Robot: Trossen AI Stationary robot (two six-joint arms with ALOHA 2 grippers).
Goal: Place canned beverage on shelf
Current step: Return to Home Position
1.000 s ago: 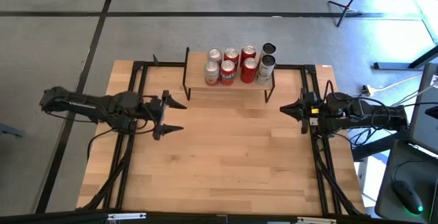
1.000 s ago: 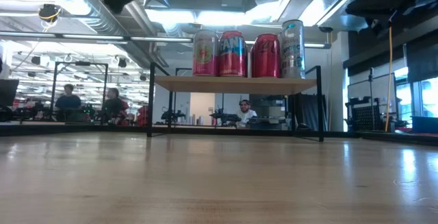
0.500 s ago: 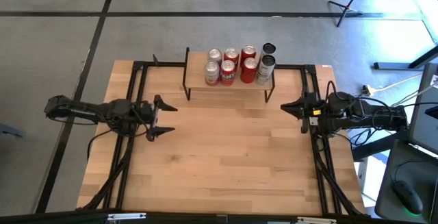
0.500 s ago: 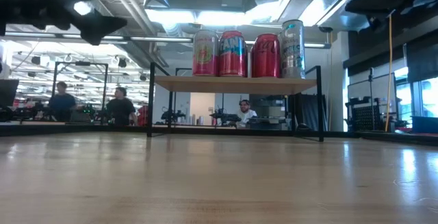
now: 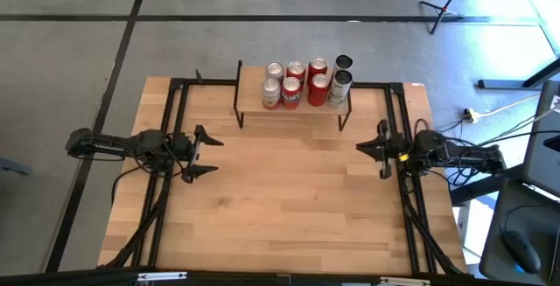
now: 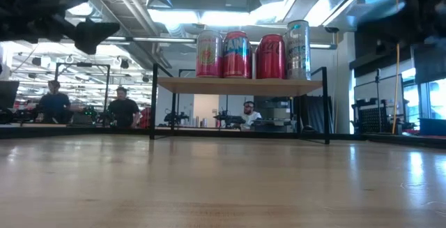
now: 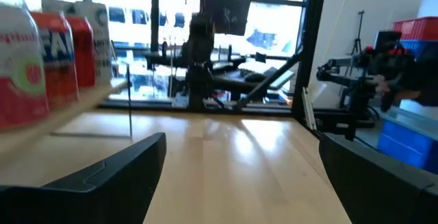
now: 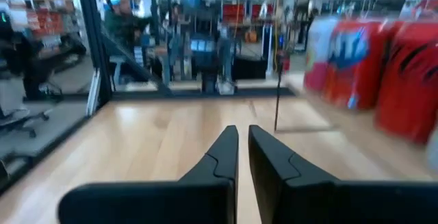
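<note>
Indoors, wooden tabletop (image 5: 289,207), left claw (image 5: 213,155) spread wide, right claw (image 5: 360,148) pinched together, both empty; people (image 6: 125,106) beyond.

"FA" on a red can (image 7: 65,59)

The counter (image 5: 289,207) lies bare across its middle between the left hand (image 5: 215,155) and right hand (image 5: 359,149), which hang just inside black frame rails (image 5: 171,102) along its 2 sides. At the far edge the shelf (image 5: 252,102) stands crosswise. 8 cans (image 5: 302,85) in 2 rows crowd its top, leaving only its left end bare, while the space beneath, between thin legs (image 6: 152,109), is open.
</note>
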